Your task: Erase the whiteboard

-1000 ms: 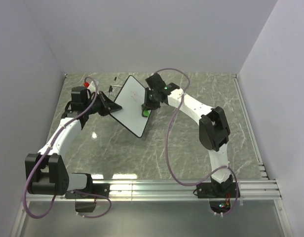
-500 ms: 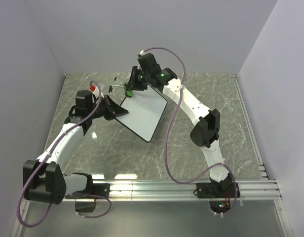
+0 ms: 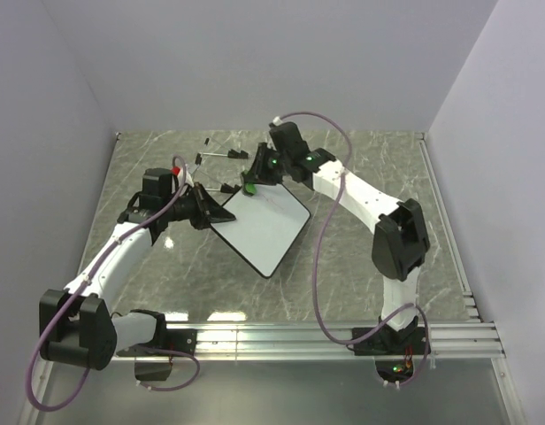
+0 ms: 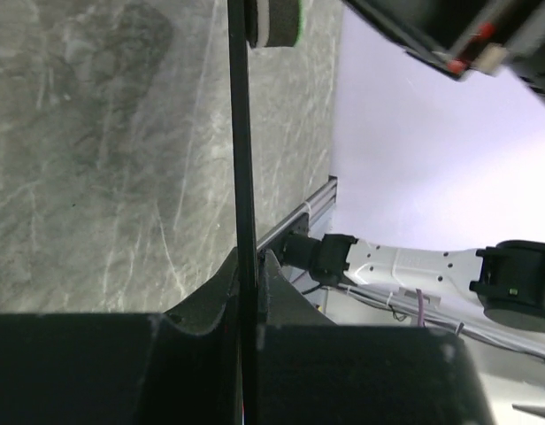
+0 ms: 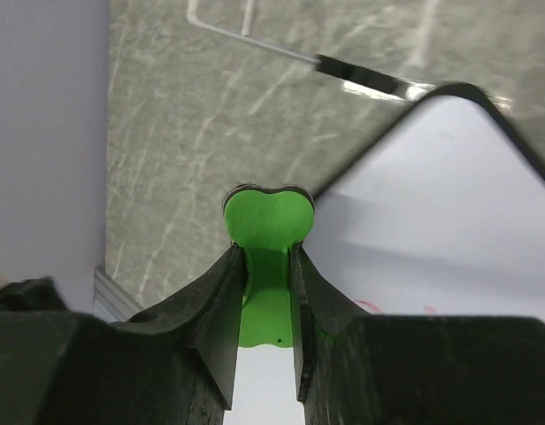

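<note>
Board [image 3: 262, 226]: flat white rectangle, rounded corners, thin black rim, glossy face. It is held off the table [image 3: 361, 257], tilted, just to 11 o'clock of the table's middle. The left wrist view has it edge-on [image 4: 241, 177], a thin black line. Faint red marks [image 5: 370, 305] show near the eraser.

Left gripper [image 3: 206, 212] is clenched on the board's 9 o'clock edge, black fingers either side of the rim [image 4: 248, 266].

Right gripper [image 3: 251, 181] is clamped on the eraser [image 3: 249, 187], a bright green block with a lobed top [image 5: 265, 221]. Black tapered fingers [image 5: 221, 292] pinch its sides. The eraser's dark pad [image 4: 271, 22] touches the board face at its 12 o'clock corner.

Table is grey-green marble, shiny, with pale veins. A thin wire stand [image 3: 215, 157] with black tips lies at 11 o'clock of the board, apart from it. Metal rails [image 3: 326, 335] run along the 6 o'clock edge.

Room: open marble from 3 to 6 o'clock of the board. A wall is near at 9 o'clock, behind the left arm.

Versus half a second ago, the eraser has come back from past the corner onto the board, and the board sits a little lower and more central.
</note>
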Available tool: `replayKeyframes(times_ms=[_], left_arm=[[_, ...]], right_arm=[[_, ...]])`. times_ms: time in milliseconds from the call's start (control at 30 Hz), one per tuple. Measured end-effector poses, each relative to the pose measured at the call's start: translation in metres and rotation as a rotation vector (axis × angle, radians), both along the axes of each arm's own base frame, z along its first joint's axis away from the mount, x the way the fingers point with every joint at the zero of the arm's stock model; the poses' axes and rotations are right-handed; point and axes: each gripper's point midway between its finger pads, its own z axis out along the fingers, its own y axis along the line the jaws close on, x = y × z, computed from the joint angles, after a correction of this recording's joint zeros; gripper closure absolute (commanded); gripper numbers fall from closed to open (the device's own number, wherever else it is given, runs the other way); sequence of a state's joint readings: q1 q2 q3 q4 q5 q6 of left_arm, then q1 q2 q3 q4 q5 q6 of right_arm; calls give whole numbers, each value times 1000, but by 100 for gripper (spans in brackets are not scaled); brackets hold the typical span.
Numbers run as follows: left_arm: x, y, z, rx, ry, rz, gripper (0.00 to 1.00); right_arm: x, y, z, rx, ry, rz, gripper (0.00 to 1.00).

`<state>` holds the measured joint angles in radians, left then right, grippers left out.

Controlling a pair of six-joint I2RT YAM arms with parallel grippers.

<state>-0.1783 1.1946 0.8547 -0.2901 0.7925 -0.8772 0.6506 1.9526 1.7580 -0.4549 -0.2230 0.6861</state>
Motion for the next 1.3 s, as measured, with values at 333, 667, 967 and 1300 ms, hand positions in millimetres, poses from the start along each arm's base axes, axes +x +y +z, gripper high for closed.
replayKeyframes(times_ms=[333,667,967,1300], left_arm=[[6,4,2,4,-21,22,100],[14,11,6,56,-47,53,100],[17,13,9,73,-86,49,100],[25,18,32,132,-179,33,100]], right_arm=[[-4,-53,-47,-55,58,-97,100],[-23,-84,-88,-174,109,-152,100],[-35,-97,-96,-222,132,-161,100],[-24,-94,-68,-222,97,-175,100]])
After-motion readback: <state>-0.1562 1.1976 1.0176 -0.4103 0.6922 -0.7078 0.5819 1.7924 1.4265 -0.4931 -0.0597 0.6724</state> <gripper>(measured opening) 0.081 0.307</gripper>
